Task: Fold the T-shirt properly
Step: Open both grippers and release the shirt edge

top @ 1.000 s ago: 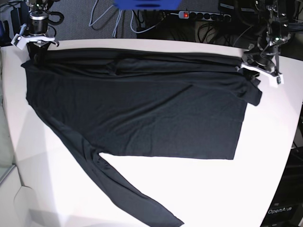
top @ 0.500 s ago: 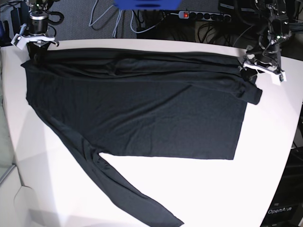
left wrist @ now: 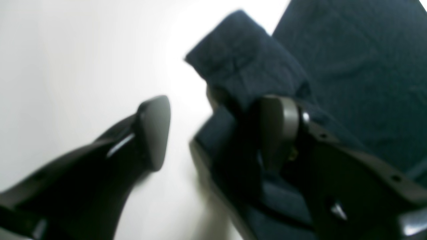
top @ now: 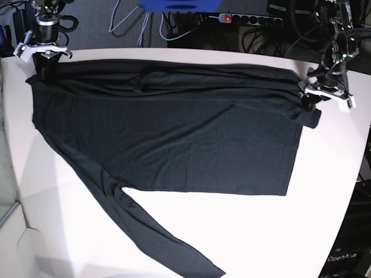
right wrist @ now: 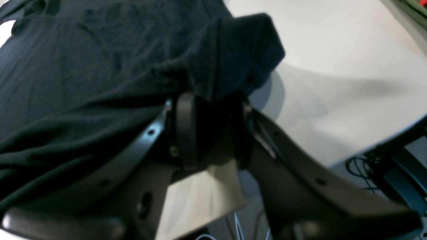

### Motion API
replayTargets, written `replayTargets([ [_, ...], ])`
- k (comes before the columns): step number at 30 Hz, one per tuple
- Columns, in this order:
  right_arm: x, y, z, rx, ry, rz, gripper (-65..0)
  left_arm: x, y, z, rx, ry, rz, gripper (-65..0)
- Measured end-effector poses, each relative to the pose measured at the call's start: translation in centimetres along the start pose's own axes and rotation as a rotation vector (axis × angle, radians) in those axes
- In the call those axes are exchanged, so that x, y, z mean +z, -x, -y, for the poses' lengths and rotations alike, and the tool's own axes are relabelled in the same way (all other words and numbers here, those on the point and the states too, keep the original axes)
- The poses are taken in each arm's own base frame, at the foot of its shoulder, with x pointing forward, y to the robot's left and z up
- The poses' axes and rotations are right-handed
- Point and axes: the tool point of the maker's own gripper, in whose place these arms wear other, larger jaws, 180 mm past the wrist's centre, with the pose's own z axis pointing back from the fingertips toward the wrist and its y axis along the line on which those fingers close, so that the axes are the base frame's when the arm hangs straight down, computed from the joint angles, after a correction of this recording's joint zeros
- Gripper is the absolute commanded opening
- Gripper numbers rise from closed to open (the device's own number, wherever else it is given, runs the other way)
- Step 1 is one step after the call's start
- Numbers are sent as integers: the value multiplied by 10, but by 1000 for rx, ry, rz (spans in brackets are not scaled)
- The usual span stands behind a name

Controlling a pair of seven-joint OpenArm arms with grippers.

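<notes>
The T-shirt (top: 168, 133) lies spread across the white table (top: 243, 231), black and matte, its body a broad panel with the far edge already doubled over into a long fold that runs side to side along the table's back rim, and one sleeve trailing off toward the near edge. That fold line is the long axis here, and both arms sit right at its two ends. At the shirt's left end in the base view, the right gripper (right wrist: 213, 133) is pinched tight on a bunched corner of cloth, fabric draping over the fingers (right wrist: 185, 130) in the right wrist view, so that end is firmly held. At the opposite end, the left gripper (left wrist: 217, 133) stands with its jaws wide apart, one finger over bare table, the other finger (left wrist: 277, 123) pressed against the folded corner of the shirt, cloth beside it rather than clamped. So the shirt stretches away from each gripper toward the other, and the body of it lies on the near side of both. My read: the fold wants carrying toward the near edge, and the left arm, nearest that loose corner, needs a fresh grip first, or the fold goes down skewed.
</notes>
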Motion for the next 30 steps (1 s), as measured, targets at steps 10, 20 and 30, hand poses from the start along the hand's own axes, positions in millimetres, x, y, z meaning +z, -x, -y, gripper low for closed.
replayTargets([
  [10,-1,-7,11,35,9,-7,-462,10,2,5,-23,-2,-22,-251],
  [20,0,-7,14,43,13,-10,-460,25,4,25,-38,45,-48,-249],
  [30,0,-8,13,46,9,-12,-446,25,6,24,-44,39,-51,-248],
])
